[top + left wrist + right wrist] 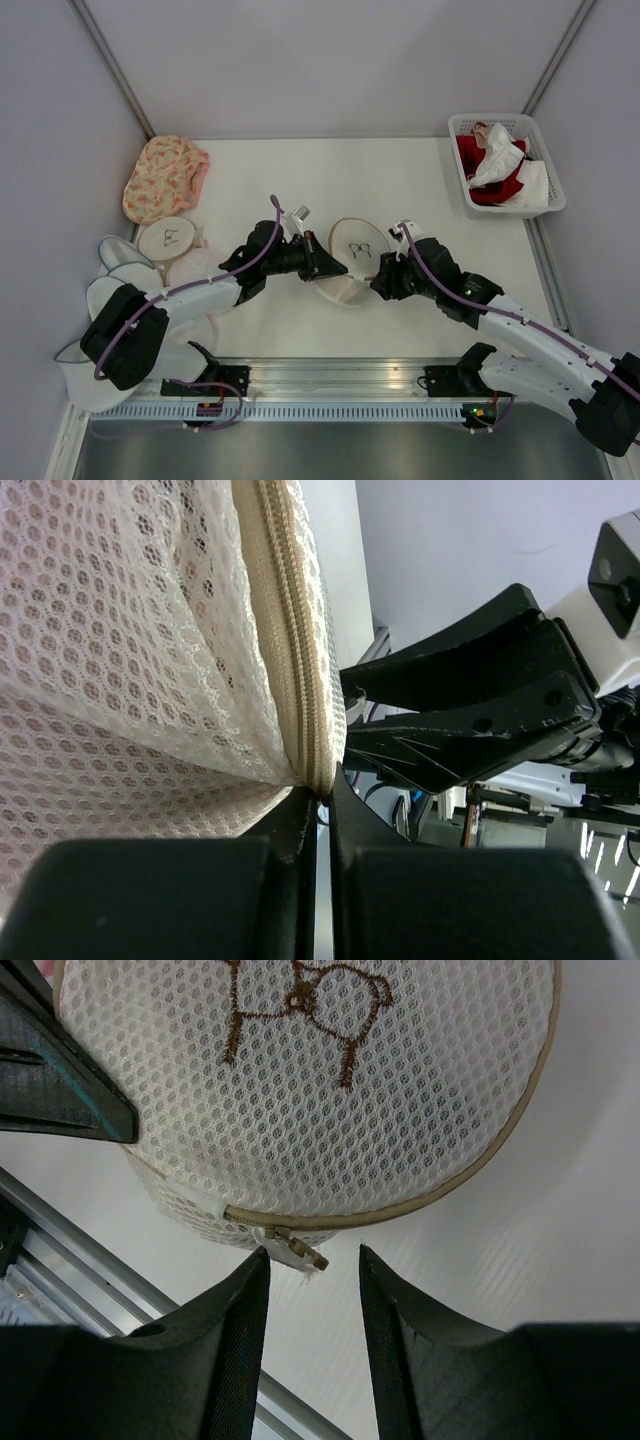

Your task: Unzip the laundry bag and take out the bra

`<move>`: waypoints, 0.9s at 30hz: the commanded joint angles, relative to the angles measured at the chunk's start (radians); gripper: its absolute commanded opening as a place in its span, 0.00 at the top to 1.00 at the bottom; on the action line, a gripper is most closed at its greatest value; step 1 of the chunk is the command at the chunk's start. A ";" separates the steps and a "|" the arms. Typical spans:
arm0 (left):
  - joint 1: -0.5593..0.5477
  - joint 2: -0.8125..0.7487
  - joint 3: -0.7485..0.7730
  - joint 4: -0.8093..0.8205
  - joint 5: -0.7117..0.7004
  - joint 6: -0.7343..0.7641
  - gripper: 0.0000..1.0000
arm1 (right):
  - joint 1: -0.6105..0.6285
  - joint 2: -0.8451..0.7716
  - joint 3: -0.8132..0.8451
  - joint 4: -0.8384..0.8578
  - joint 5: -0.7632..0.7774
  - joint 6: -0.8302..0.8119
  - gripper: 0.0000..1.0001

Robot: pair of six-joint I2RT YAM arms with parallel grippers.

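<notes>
Pinching laundry bag (355, 250), left claw (320, 795) clenched; right claw (313, 1260) closing at zip pull (298, 1247).

A white table (300, 170) stands under even, soft light. Plain pale grey walls (330, 60) rise at its far, left and right edges, with metal posts (115, 65) at its far corners. An aluminium rail (340, 375) runs along its near edge.

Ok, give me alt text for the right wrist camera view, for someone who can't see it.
The right gripper stands open, straddling the zipper pull of a round white mesh laundry bag with a bra icon on top. The bag is held above a white table, with the left gripper at upper left.
</notes>
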 commanded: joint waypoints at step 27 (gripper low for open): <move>0.057 -0.145 0.071 -0.336 0.078 0.293 0.98 | 0.008 0.058 0.151 -0.283 0.346 0.022 0.99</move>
